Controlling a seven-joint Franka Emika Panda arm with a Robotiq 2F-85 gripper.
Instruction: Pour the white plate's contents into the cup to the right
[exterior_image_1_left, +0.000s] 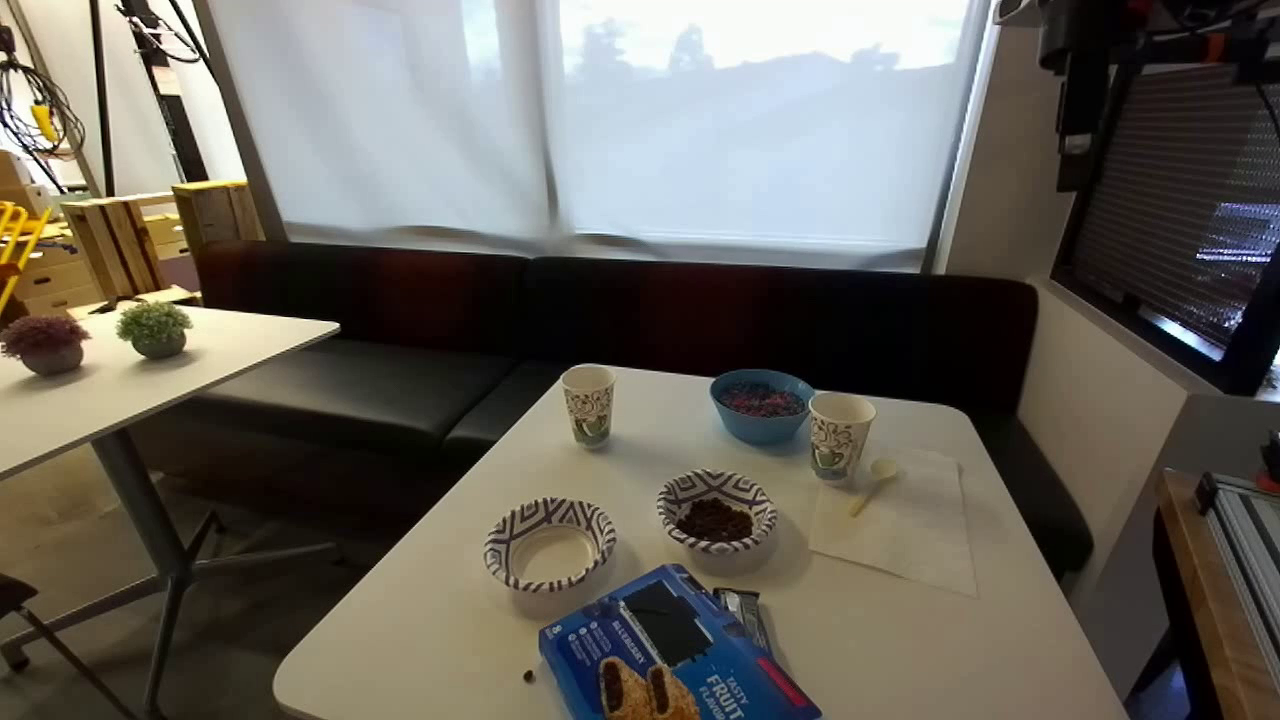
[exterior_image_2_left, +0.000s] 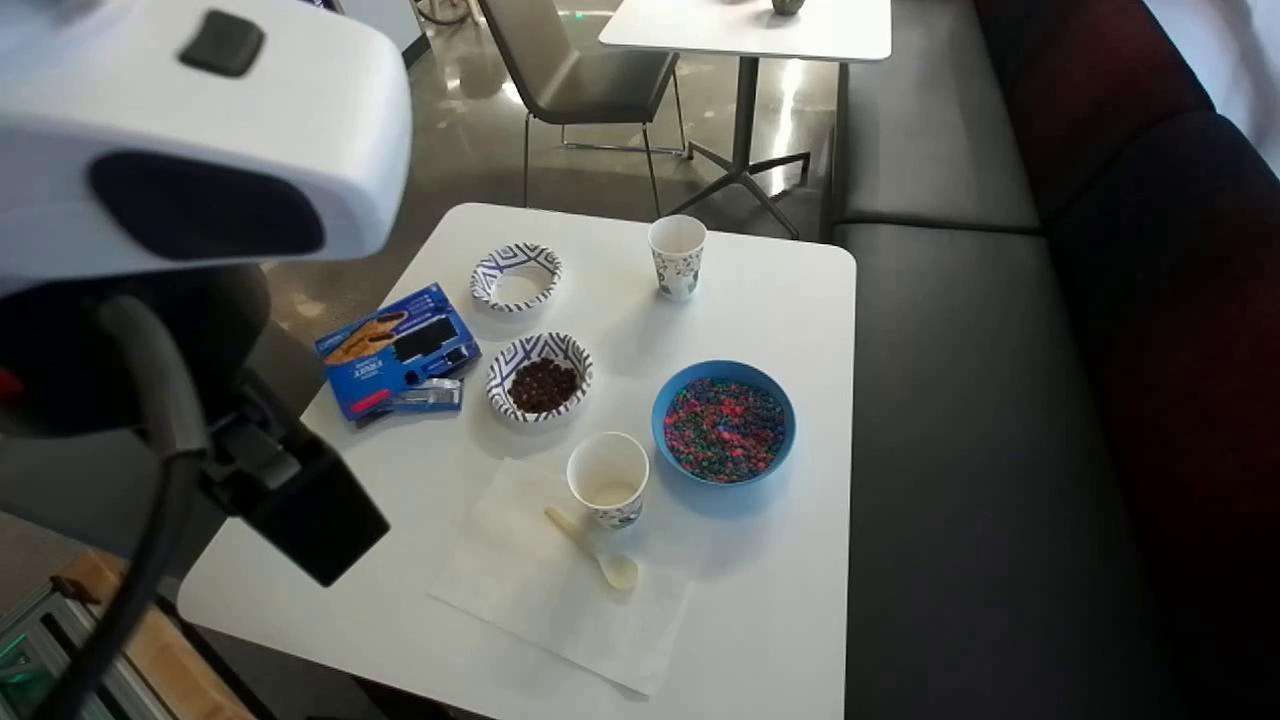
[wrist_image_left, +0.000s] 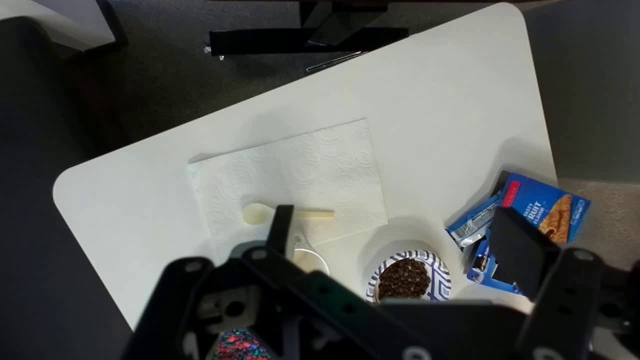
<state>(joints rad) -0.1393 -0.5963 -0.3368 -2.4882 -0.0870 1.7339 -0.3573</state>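
The round purple-patterned white plate (wrist_image_left: 442, 282) of brown bits (wrist_image_left: 404, 278) is sitting inward of the white surface's (wrist_image_left: 450, 100) edge by the blue cardboard box (wrist_image_left: 547, 207). My black hand (wrist_image_left: 392, 232) is hovering high, empty, fingers (wrist_image_left: 522, 252) spread wide; I'm seeing the plate below, between them, in wrist view.

My hand (wrist_image_left: 400, 237) is hanging over the desk (exterior_image_1_left: 930, 650), the couch (exterior_image_1_left: 640, 310) lying behind it. Near the rear edge the bowl (exterior_image_1_left: 765, 430) is standing, the cup (exterior_image_1_left: 840, 440) at its front right. Towards the right edge the spoon (exterior_image_2_left: 590, 545) is lying on the paper towel (exterior_image_1_left: 910, 540). Mid-desk, the plate (exterior_image_1_left: 716, 482) is holding the contents (exterior_image_1_left: 715, 522); the other plate (exterior_image_1_left: 552, 552) is sitting towards the front left corner, the other cup (exterior_image_1_left: 589, 408) by the left edge, the box (exterior_image_1_left: 665, 650) and wrapper (exterior_image_1_left: 745, 610) by the front edge.
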